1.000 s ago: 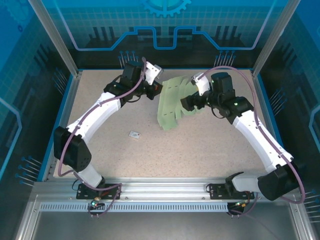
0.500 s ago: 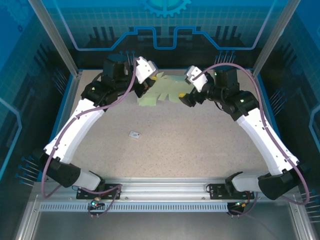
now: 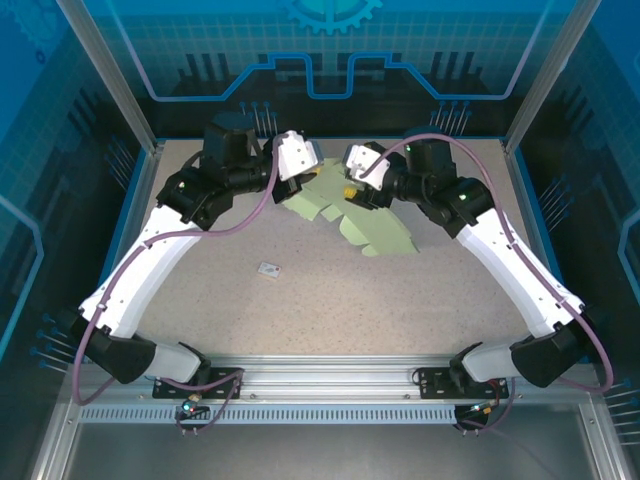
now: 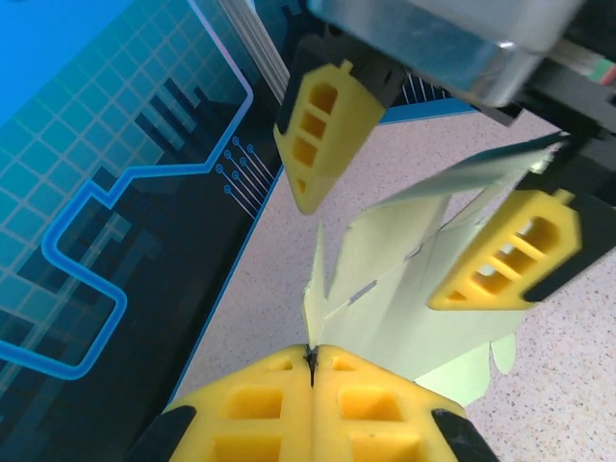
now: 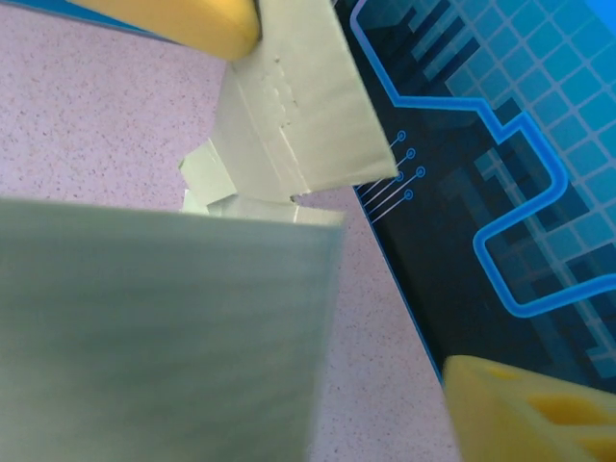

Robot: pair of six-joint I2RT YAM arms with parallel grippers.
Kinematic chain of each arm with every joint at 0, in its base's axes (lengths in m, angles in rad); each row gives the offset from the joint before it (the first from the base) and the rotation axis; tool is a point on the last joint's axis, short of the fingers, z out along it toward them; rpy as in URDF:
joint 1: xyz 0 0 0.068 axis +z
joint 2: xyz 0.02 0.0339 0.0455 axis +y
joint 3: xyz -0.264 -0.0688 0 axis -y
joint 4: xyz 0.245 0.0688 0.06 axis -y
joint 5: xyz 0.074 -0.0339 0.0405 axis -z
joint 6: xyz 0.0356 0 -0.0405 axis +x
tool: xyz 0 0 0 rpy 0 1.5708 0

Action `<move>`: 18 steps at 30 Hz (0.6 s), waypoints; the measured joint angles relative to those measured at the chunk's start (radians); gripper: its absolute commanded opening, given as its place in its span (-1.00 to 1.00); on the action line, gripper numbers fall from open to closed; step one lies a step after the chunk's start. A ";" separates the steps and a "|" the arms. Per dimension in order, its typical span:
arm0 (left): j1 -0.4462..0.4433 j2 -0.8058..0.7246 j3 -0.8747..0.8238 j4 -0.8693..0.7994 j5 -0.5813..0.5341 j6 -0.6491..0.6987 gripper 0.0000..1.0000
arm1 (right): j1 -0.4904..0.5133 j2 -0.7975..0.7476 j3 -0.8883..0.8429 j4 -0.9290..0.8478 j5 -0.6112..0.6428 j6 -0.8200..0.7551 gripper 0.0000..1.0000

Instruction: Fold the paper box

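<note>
Right hand [image 4: 371, 245] shifted toward 9 o'clock, spread astride paper box [image 3: 380, 228] (regrasp pending, likely); left hand [image 4: 311, 361] pinches its edge.

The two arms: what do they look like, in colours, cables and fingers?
Both the left arm and the right arm have white links and black joints. A purple cable runs along each. The fingers are yellow blocks with ribbed cut-outs.

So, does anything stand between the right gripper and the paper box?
Nothing visible does. The right gripper, open, straddles the paper box, which the left gripper pinches at an edge. The small white tag lies well apart.
</note>
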 measured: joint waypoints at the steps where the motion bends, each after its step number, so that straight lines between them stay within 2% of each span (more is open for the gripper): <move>1: 0.000 0.000 0.000 0.000 0.002 0.006 -1.00 | 0.000 0.001 0.000 -0.004 0.000 -0.003 0.04; 8: 0.000 0.000 -0.002 -0.001 0.005 0.017 -1.00 | -0.011 0.000 -0.006 -0.019 -0.001 -0.006 -0.56; 12: 0.000 0.000 -0.002 -0.003 0.005 0.017 -1.00 | -0.026 -0.004 -0.019 -0.019 -0.009 -0.002 -0.77; 16: 0.000 0.000 -0.017 0.001 0.006 0.016 -0.78 | -0.044 -0.014 -0.046 -0.018 -0.047 0.010 -0.97; 18: -0.002 0.000 -0.031 0.002 0.009 0.018 -0.63 | -0.054 -0.026 -0.070 -0.013 -0.061 0.016 -1.00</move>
